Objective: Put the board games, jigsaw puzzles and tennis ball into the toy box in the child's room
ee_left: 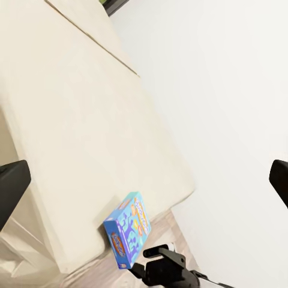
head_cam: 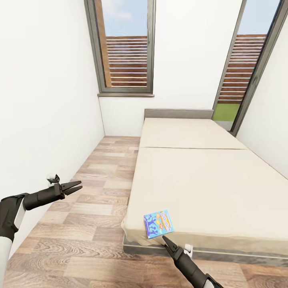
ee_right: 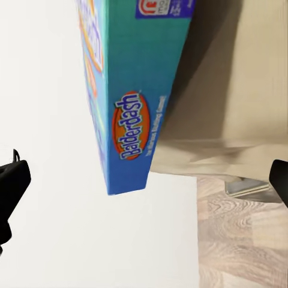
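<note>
Blue board game (head_cam: pixel 159 224) at the bed's (head_cam: pixel 208 176) near corner.
The flat printed box overhangs the smooth cream mattress's front edge; wood-plank floor (head_cam: pixel 92 192), plain white walls. Right gripper (head_cam: pixel 165 239) beside it, jaw state unclear; left gripper (head_cam: pixel 74 186) open.

The bed (head_cam: pixel 200 168) stands on the wood-plank floor (head_cam: pixel 88 240) in the corner under the windows, its cream mattress bare but for one light blue board game (head_cam: pixel 159 223). That box lies flat at the near corner of the mattress, just at the edge.
</note>
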`<state>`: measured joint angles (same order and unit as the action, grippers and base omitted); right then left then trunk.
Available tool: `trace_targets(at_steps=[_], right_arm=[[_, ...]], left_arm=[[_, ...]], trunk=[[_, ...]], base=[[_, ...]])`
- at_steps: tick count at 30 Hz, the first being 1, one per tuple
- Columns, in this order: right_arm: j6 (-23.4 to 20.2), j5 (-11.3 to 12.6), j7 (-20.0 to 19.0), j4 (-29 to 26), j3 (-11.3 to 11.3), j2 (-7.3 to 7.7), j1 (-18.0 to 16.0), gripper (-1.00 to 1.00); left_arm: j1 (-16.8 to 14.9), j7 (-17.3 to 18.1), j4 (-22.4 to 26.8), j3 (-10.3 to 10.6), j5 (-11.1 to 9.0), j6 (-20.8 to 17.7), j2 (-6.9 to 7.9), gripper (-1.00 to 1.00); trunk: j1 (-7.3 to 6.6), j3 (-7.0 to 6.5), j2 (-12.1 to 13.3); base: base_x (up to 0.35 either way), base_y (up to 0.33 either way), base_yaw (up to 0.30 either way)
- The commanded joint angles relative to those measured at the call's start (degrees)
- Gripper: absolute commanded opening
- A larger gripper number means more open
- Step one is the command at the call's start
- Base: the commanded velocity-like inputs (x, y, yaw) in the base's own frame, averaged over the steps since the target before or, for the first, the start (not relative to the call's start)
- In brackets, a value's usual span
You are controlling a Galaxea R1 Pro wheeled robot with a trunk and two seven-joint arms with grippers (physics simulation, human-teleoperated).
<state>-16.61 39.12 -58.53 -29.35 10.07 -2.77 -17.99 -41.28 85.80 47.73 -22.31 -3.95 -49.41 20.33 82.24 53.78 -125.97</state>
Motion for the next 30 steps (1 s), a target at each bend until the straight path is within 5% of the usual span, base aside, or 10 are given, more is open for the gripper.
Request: trace_targets(at_steps=[1, 30], right_arm=[[-0.6, 0.1, -0.2, -0.2, 0.3, -0.07, 0.0, 1.00], [-0.4, 0.1, -2.1, -2.7, 0.0, -0.22, 0.0, 1.00]], left_arm=[[0.0, 0.2, 0.0, 0.0, 0.0, -0.6, 0.00, 1.00], [0.0, 0.2, 0.0, 0.0, 0.0, -0.6, -0.03, 1.00]], trunk=[[-0.01, 0.05, 0.0], [-0.01, 0.05, 0.0]], base=[[0.000, 0.000, 0.000], [0.000, 0.000, 0.000]])
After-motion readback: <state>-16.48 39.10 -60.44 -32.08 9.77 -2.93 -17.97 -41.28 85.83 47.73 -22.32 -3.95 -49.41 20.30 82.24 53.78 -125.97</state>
